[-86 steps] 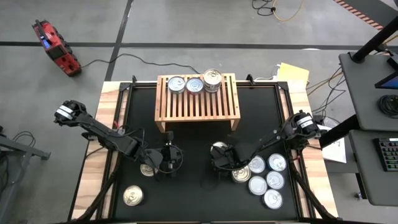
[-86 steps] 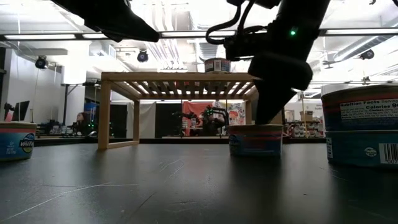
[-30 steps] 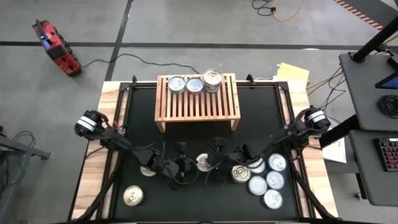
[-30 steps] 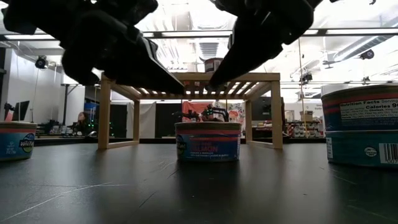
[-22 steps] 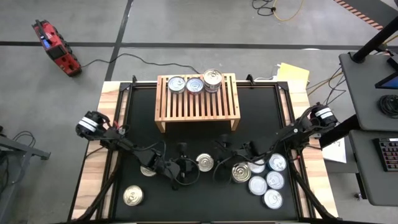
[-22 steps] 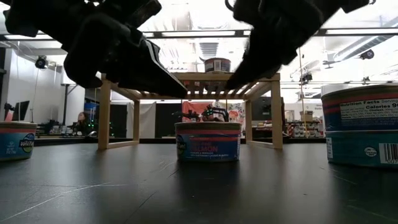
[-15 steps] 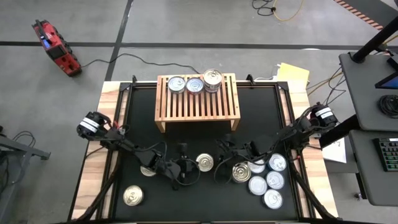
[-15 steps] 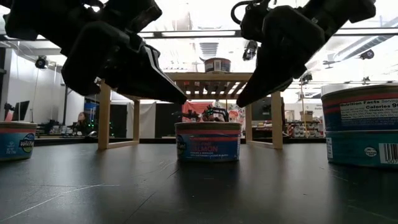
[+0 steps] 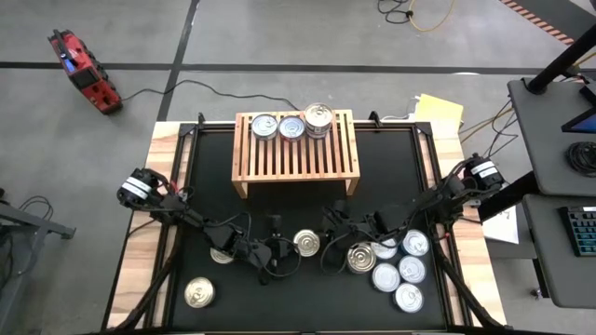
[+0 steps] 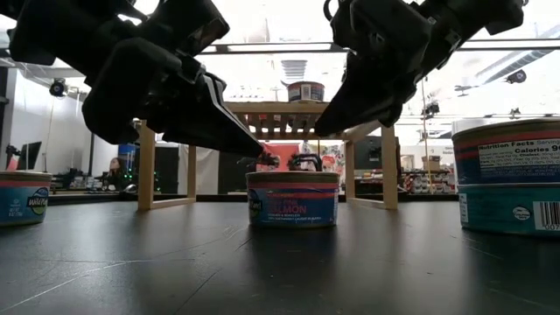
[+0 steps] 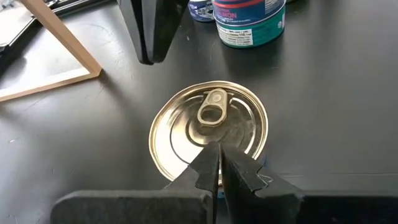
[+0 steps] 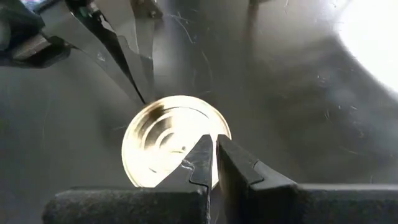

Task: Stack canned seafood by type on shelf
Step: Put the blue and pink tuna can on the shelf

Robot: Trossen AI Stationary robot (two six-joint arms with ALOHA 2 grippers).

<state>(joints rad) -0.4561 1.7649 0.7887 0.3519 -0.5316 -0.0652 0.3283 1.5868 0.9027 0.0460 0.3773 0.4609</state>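
Note:
A flat can (image 9: pixel 307 244) with a gold pull-tab lid (image 11: pixel 210 127) and a blue and red side label (image 10: pixel 292 203) stands upright on the black mat in the middle of the table. My left gripper (image 10: pixel 264 158) is shut. It slants down from the left, its tips just above the lid's left rim. My right gripper (image 10: pixel 318 132), also shut, slants down from the right and hangs a little higher over the can's right side. Three cans (image 9: pixel 291 126) stand along the far edge of the wooden shelf (image 9: pixel 295 158).
Several silver-lidded cans (image 9: pixel 396 270) cluster at the near right; two of them stacked (image 10: pixel 507 175) loom at the low view's right edge. One can (image 9: pixel 222 254) sits under my left arm, another (image 9: pixel 198 294) near the front left corner. Bare mat lies in front of the shelf.
My left gripper has sunk toward the can's lid, staying shut. My right gripper has rolled about its own axis and drawn back a little toward the table's right, staying shut. The middle can has moved left and toward the front edge.

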